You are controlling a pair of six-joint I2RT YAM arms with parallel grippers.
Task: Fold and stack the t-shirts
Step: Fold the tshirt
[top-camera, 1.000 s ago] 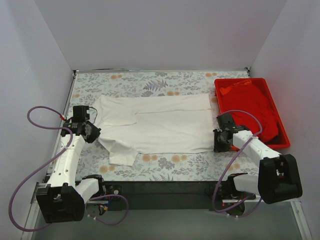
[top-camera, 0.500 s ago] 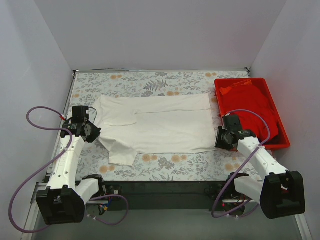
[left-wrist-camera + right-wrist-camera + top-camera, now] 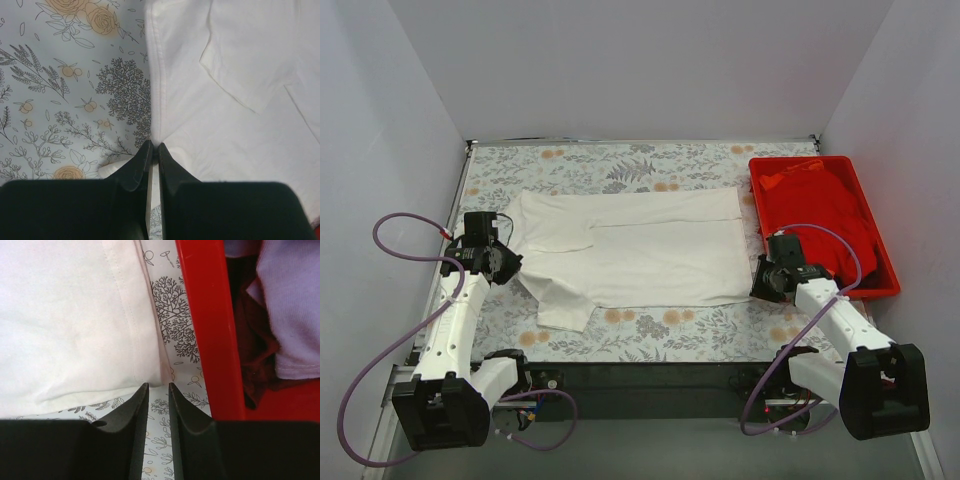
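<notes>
Status, near side first:

- Left gripper [image 3: 152, 147]: at the left end of the white t-shirt [image 3: 640, 250]. Jaws are pressed almost together with the shirt's edge seam running into the tips. I read that as clamped on the hem.
- Right gripper [image 3: 156, 386]: at the shirt's near-right corner, in the strip of tablecloth [image 3: 650, 335] between the shirt and the red tray [image 3: 205, 315]. Jaws are parted a little, with only floral print visible in the gap. The corner sits just beyond the tips, so nothing is held.
- White shirt: flat on the cloth, long axis left to right, about mid-table. One sleeve sticks out at the near-left. A straight step runs across the far half, and the left wrist view shows a flap lying on top. That looks like a far-side fold already in, but I'm not certain.
- Red t-shirt [image 3: 820, 210]: bunched inside the tray at the far right, not spread out and not folded.

Progress: early.
- Done at most: one partial fold on the white shirt.
- Left on the white shirt: tuck the near sleeve and side, then fold end to end.
- Left on the red shirt: pull it out, flatten it and fold it.
- No stack exists yet.

Likely current step: get a grip on both ends of the white shirt's near edge for the next fold. The right side has yet to close on its corner.
</notes>
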